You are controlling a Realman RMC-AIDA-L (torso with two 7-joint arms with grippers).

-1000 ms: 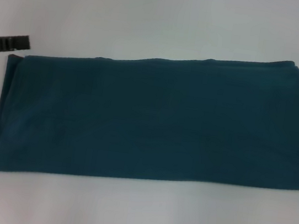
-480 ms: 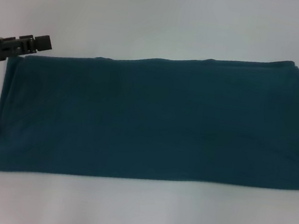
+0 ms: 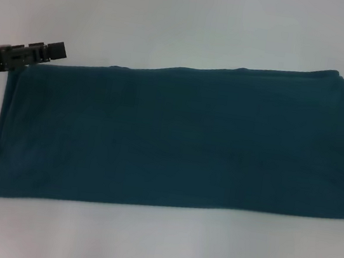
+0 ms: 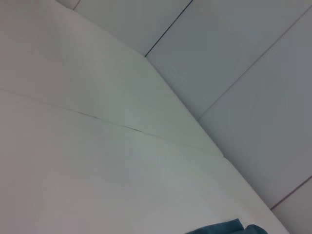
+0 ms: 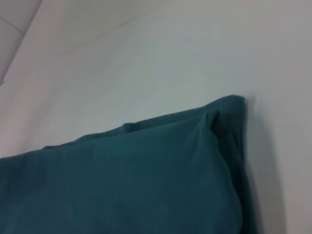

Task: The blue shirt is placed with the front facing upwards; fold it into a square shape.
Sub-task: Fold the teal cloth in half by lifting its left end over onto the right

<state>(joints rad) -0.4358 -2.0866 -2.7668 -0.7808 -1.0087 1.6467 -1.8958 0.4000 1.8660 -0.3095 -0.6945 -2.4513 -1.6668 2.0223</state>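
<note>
Blue shirt [image 3: 176, 142] folded into long band on table [image 3: 175, 14]; crosswise fold to square outstanding. Left gripper [image 3: 58, 50] at far-left corner, finger state indiscernible.

blue shirt [image 3: 176, 142]: right end cropped | left gripper [image 3: 55, 50]: fingers indistinct

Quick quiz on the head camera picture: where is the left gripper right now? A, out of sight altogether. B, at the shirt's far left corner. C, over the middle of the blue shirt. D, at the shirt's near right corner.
B: in the head view the left gripper comes in from the left edge of the picture and sits at the far left corner of the blue shirt, which lies folded into a long band on the white table.
</note>
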